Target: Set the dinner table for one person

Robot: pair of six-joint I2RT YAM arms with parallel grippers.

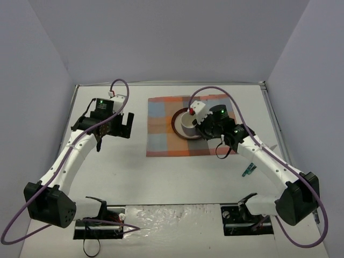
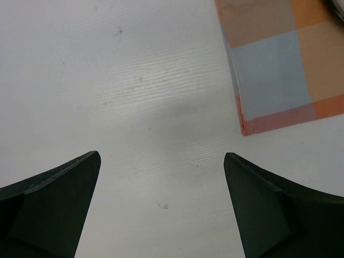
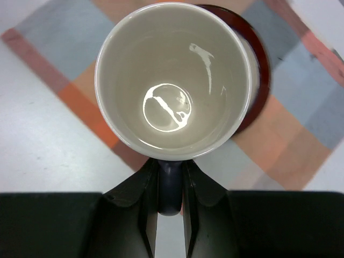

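The white dinner table [image 1: 172,177] carries an orange-and-blue plaid mat [image 1: 161,134] at its far middle. A dark red plate [image 1: 176,124] lies on the mat. Over the plate is a cream mug [image 3: 172,80], seen from above and empty. My right gripper [image 3: 171,164] is shut on the mug's dark handle [image 3: 171,188]; in the top view this gripper [image 1: 200,122] is at the mug's right side. My left gripper [image 1: 127,125] hovers left of the mat, open, with only bare table [image 2: 134,80] between its fingers [image 2: 59,193]. The mat's corner [image 2: 279,59] shows at upper right in the left wrist view.
A small green-and-dark object [image 1: 248,171] lies on the table to the right, close to my right arm. Grey walls enclose the table on three sides, and thin metal rails [image 1: 271,115] run along its edges.
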